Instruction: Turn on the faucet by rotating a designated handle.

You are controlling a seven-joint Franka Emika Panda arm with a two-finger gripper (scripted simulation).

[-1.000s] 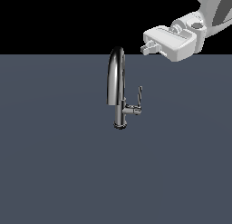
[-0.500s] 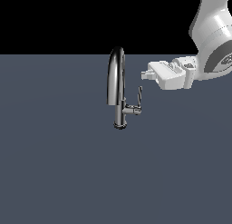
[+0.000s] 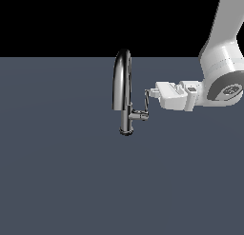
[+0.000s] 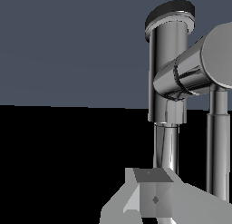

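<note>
Claw [image 3: 148,92] has descended from above the faucet [image 3: 123,93] to the lever's [image 3: 146,102] upper tip, at the stem's exterior-view right. Jaw opening cannot be determined; nothing held. Rotation can begin once contact is confirmed.

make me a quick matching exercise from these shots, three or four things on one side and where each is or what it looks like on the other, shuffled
Column 1:
1. spout
2. handle
3. gripper
4. base

Column 2:
a. white, reaching in level from the exterior view's right
b. tall chrome arch
c. small round foot on the grey surface
d. thin lever rising from a short stub on the stem

Right pairs: 1-b, 2-d, 3-a, 4-c
</note>
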